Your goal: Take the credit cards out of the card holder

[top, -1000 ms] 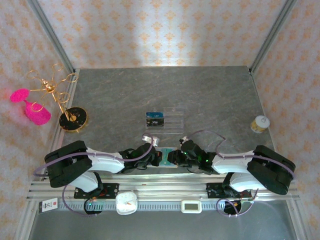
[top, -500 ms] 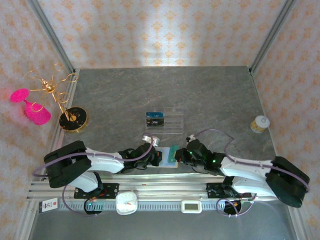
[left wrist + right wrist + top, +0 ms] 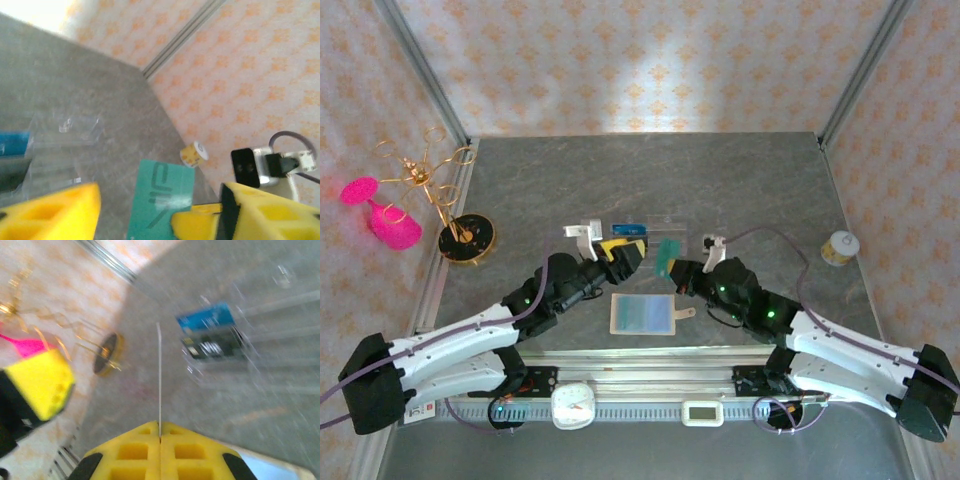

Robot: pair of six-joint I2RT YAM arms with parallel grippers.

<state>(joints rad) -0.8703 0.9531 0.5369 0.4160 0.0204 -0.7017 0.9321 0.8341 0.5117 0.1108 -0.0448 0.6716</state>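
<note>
The tan card holder (image 3: 642,314) lies open and flat on the table near the front edge, with its pale bluish inside facing up. Its corner shows in the right wrist view (image 3: 282,466). Above and behind it, my right gripper (image 3: 672,262) (image 3: 160,427) is shut on the teal-green credit card (image 3: 668,255), which stands edge-on (image 3: 159,375) between its fingers. My left gripper (image 3: 623,252) (image 3: 160,220) hangs open just left of that card with its jaws wide apart. The card's teal face (image 3: 160,197) shows between them, untouched by the left fingers.
A clear ribbed tray (image 3: 665,240) behind the grippers holds a blue card (image 3: 628,231) (image 3: 205,319) and a dark card (image 3: 212,346). A gold wire stand (image 3: 460,232) and a pink glass (image 3: 382,215) are far left. A small yellow jar (image 3: 839,247) (image 3: 194,153) stands right.
Both arms rose from the near edge and reached toward the tray. The right gripper drew the teal card out of the card holder. The left gripper let go, leaving the holder open on the table.
</note>
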